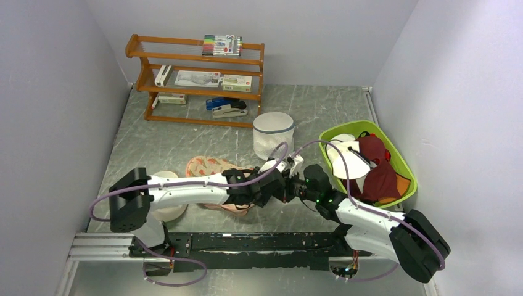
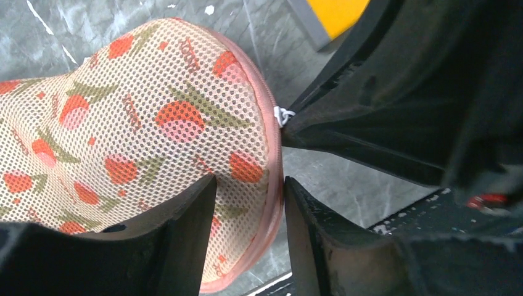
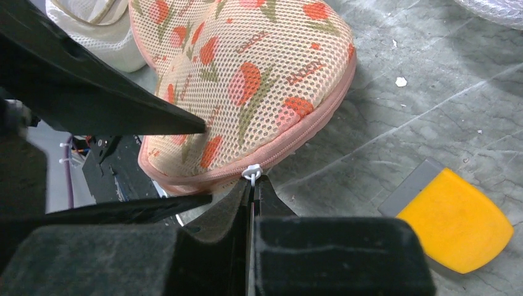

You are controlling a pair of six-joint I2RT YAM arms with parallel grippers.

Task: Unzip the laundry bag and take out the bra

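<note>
The laundry bag (image 1: pixel 208 166), beige mesh with red and green flowers and a pink zip rim, is held with its near end up off the table; the zip looks shut. In the left wrist view the bag's (image 2: pixel 135 123) near end fills the gap of my left gripper (image 2: pixel 250 182), one finger over the mesh and the other against the pink rim. In the right wrist view my right gripper (image 3: pixel 251 180) is shut on the small white zip pull (image 3: pixel 251 171) at the bag's (image 3: pixel 247 68) edge. The bra is out of view.
A green basket (image 1: pixel 372 126) of clothes sits at the right. A white mesh cylinder (image 1: pixel 273 132) stands behind the bag, with a wooden shelf (image 1: pixel 194 80) at the back. A cream cap (image 1: pixel 168 211) lies left of the bag. A yellow scraper (image 3: pixel 453 225) lies right of it.
</note>
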